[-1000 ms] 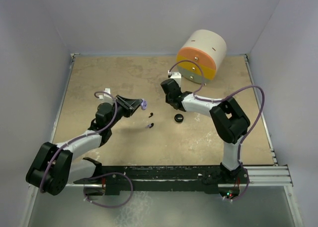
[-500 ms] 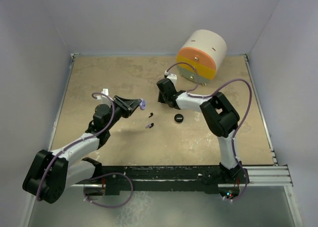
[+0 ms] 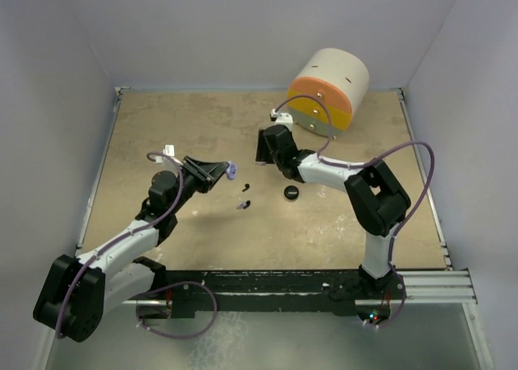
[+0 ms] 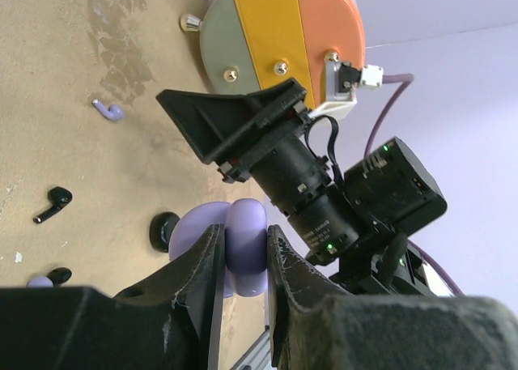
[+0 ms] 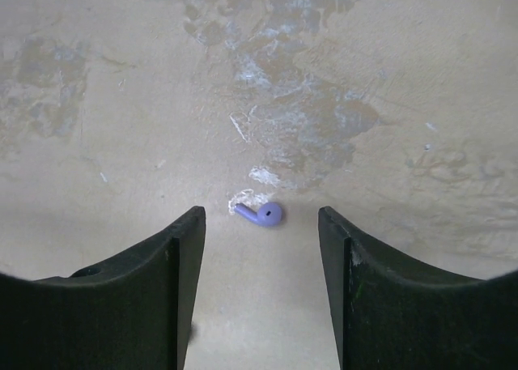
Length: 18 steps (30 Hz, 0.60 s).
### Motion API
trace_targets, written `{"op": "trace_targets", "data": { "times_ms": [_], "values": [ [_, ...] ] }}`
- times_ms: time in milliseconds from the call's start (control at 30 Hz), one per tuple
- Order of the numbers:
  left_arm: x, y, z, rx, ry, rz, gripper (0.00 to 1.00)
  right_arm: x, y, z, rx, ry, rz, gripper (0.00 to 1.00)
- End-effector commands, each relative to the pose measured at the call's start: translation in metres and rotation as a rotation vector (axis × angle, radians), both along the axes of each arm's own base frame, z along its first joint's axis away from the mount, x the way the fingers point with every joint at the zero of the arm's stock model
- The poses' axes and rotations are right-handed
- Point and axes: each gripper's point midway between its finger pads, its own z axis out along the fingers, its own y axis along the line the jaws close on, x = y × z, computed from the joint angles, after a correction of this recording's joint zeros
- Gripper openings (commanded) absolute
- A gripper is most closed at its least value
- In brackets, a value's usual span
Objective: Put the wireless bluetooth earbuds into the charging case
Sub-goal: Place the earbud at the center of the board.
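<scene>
One lavender earbud (image 5: 264,214) lies flat on the worktop (image 5: 388,78), directly between the two fingers (image 5: 182,273) of the right tool (image 3: 261,150). The fingers stand spread apart on either side of it and touch nothing. The left tool (image 4: 243,253) is clenched on the lavender charging case (image 4: 245,228) and holds it in the air above the worktop, well apart from this earbud. From the wrist view I cannot say surely if its lid is open.

The earbud is a very small piece of hard, smooth plastic, so I judge it almost weightless, stiff and rather slippery. It may roll or jump away if the fingers close off-centre. The best place to hold it seems to be the round head, which is thicker than the thin stem.

In the right wrist view the head is at the right and the stem points to the left and a little upward. The long axis therefore runs nearly across the gap, from one finger toward the other. In this position the fingers would press on the two ends of the piece, so a small turn of the wrist may give a safer grip on its sides.

Nearer to the left arm lies a black earbud (image 4: 53,204), near a black round puck (image 4: 164,228).
</scene>
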Motion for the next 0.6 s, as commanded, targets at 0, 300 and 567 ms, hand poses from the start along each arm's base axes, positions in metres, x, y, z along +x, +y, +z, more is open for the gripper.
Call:
{"op": "trace_targets", "data": {
  "times_ms": [0, 300, 567],
  "values": [
    [0.002, 0.006, 0.009, 0.020, -0.050, 0.019, 0.00, -0.004, -0.001, 0.028, -0.087, -0.136, 0.156, 0.62],
    [0.002, 0.005, 0.010, 0.012, -0.050, 0.018, 0.00, -0.009, 0.011, 0.011, -0.197, -0.188, 0.445, 0.66],
    [0.002, 0.005, 0.009, 0.010, -0.048, 0.016, 0.00, -0.003, 0.010, -0.014, -0.258, -0.153, 0.507, 0.64]
  ]
}}
